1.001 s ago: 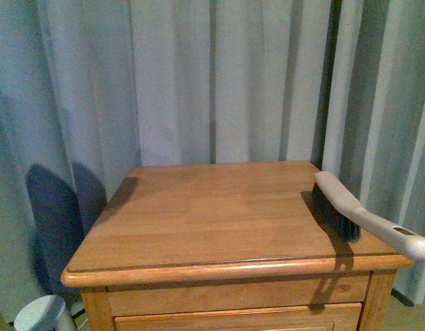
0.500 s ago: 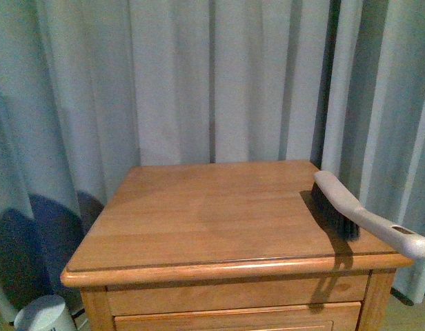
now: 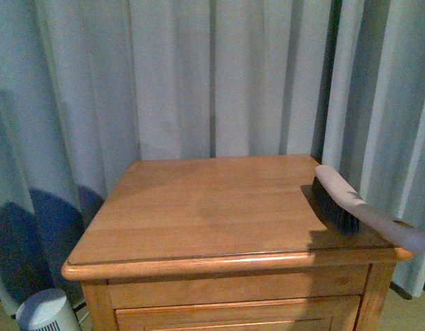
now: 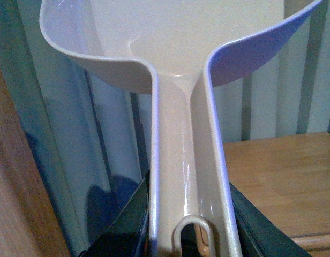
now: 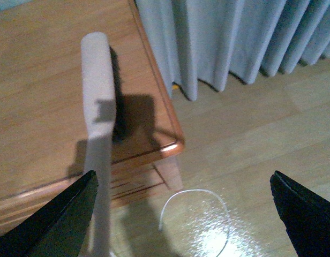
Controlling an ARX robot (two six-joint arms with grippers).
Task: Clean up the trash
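**Hunting for the trash, dustpan and brush at the ready**

Finding no trash in any view. Scanning the worktop (image 3: 205, 207) from the front and turning up only bare wood, so not being able to say where the wad is lying; possibly lying off the edge or down on the floor (image 5: 261, 134), as a guess only.

Gripping the dustpan (image 4: 175, 32) by its handle with the left fingers (image 4: 127, 230) clamped on either side, and holding the pan raised, clear of the wood. Spreading the right fingers (image 5: 68, 214) wide apart, and keeping the brush (image 3: 340, 200) handle just beside one of them rather than pinched between. Seemingly resting the bristles at the worktop's 3 o'clock edge, and letting the handle overhang toward 4 o'clock.

Probably needing to locate the wad first. Then laying the pan's lip flat on the surface and sweeping toward it in short, light strokes, guarding against a light wad skittering away.

Minding the curtain (image 3: 199, 76) hanging close at 12 o'clock, the pale round unit (image 3: 43, 310) standing low at 7 o'clock, and a thin white loop (image 5: 194, 214) lying on the floor.
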